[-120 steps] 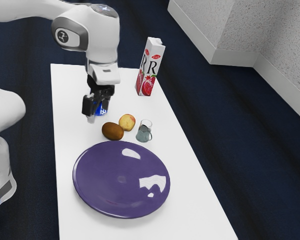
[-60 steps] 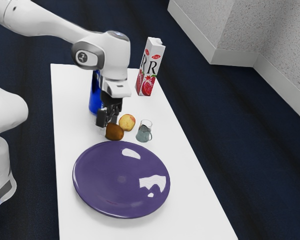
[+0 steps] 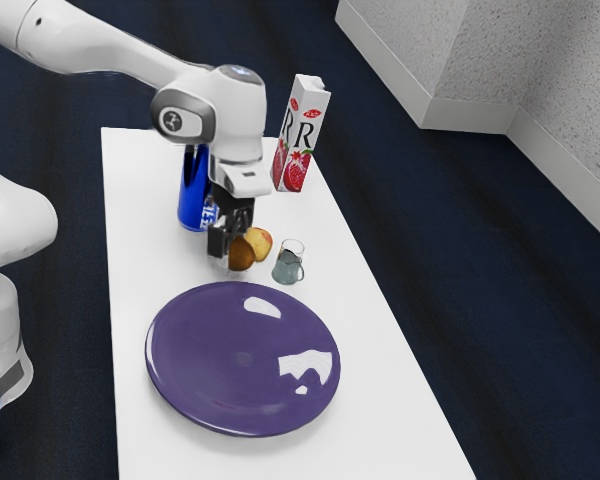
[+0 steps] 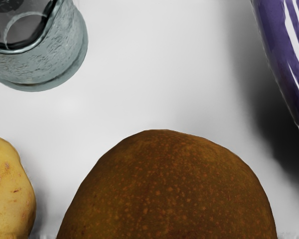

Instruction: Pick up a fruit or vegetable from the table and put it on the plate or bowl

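A long white table (image 3: pixel 390 390) holds everything. The white robot arm (image 3: pixel 205 110) reaches in from the exterior view's left. A big purple plate (image 3: pixel 242 358) sits at the near end with nothing on it. Far back stands a tall juice carton (image 3: pixel 300 133), and a blue can (image 3: pixel 191 190) stands behind the arm. A small glass mug (image 3: pixel 289 263) stands near the fruit. The brown kiwi (image 3: pixel 244 255) lies on the table between the plate and the can, and a yellow fruit (image 3: pixel 261 241) is right beside it, maybe touching. The black gripper (image 3: pixel 230 248) is down low at the kiwi and hides part of it. In the wrist view the kiwi (image 4: pixel 167 191) looks big and sits right under the gripper. I cannot tell if the gripper is open or has closed on the kiwi. I think this is the grabbing step. Next the gripper needs a good squeeze on the kiwi, then a lift straight up and a short trip over to the plate, without bumping the mug. Half a second ago the gripper was higher and more to the exterior view's left, and it already hid part of the kiwi. A second ago it hung in front of the can.
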{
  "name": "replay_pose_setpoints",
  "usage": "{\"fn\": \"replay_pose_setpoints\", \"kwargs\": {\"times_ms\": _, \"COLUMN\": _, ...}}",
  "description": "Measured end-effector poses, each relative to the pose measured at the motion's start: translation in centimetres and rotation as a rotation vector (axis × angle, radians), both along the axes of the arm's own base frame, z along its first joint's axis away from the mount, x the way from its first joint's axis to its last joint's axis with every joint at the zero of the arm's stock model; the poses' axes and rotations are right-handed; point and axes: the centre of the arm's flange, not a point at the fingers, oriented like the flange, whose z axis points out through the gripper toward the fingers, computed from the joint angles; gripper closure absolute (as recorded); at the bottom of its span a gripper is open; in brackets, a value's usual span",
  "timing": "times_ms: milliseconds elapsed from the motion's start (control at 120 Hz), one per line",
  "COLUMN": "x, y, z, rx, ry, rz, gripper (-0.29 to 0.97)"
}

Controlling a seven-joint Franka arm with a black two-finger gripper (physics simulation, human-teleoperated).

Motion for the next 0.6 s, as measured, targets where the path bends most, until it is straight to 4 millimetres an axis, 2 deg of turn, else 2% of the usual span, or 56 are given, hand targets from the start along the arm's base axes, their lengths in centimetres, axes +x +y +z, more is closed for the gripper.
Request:
{"fn": "replay_pose_setpoints", "kwargs": {"times_ms": 133, "x": -1.1, "y": -1.4, "z": 2.6, "rx": 0.051, "ry": 0.094, "rz": 0.013, "gripper": 0.35}}
{"fn": "replay_pose_setpoints", "kwargs": {"times_ms": 258, "x": -2.7, "y": -5.6, "z": 7.1, "rx": 0.165, "ry": 0.129, "rz": 0.024, "gripper": 0.36}}
{"fn": "replay_pose_setpoints", "kwargs": {"times_ms": 375, "x": -4.5, "y": -7.7, "z": 8.9, "rx": 0.225, "ry": 0.181, "rz": 0.088, "gripper": 0.36}}
{"fn": "replay_pose_setpoints", "kwargs": {"times_ms": 467, "x": -5.5, "y": -13.8, "z": 12.7, "rx": 0.284, "ry": 0.135, "rz": 0.057, "gripper": 0.36}}
{"fn": "replay_pose_setpoints", "kwargs": {"times_ms": 600, "x": -6.0, "y": -20.1, "z": 15.2, "rx": 0.293, "ry": 0.124, "rz": 0.017, "gripper": 0.36}}
